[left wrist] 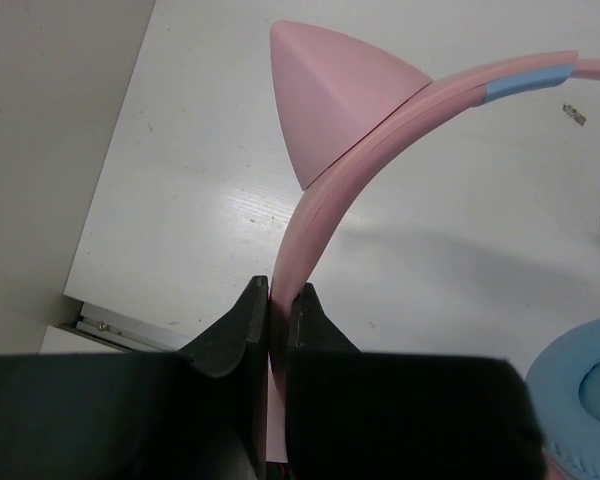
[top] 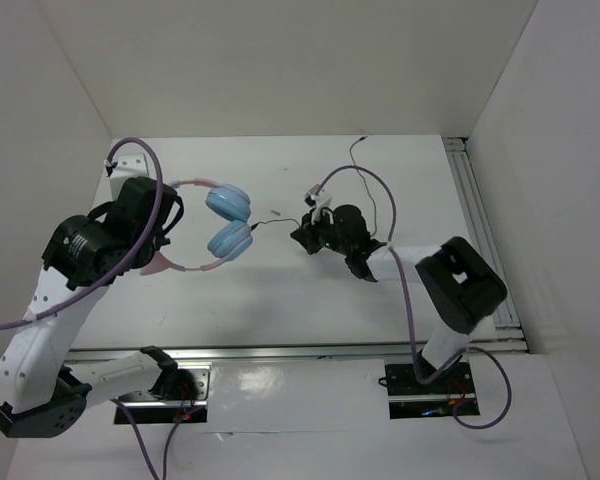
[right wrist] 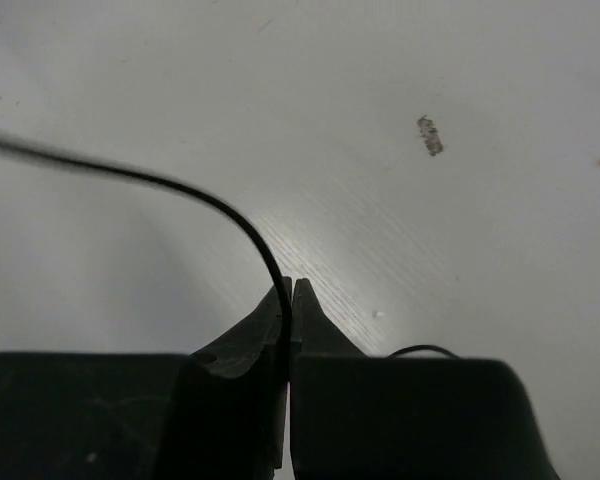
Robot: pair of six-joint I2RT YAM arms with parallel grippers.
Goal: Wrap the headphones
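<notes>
The headphones [top: 227,222] have a pink cat-eared headband [left wrist: 325,190] and two light blue ear cups, held well above the table at left centre. My left gripper [top: 163,232] is shut on the headband, which runs up from between its fingers in the left wrist view [left wrist: 278,295]. The thin black cable [top: 272,224] runs from the lower ear cup right to my right gripper [top: 305,234]. That gripper [right wrist: 290,290] is shut on the cable [right wrist: 215,205]. The rest of the cable [top: 372,190] trails toward the back wall.
Thick purple robot cables [top: 405,290] loop over both arms. A metal rail [top: 485,230] runs along the table's right side and another along the near edge. A small speck [top: 277,211] lies on the white table between the grippers.
</notes>
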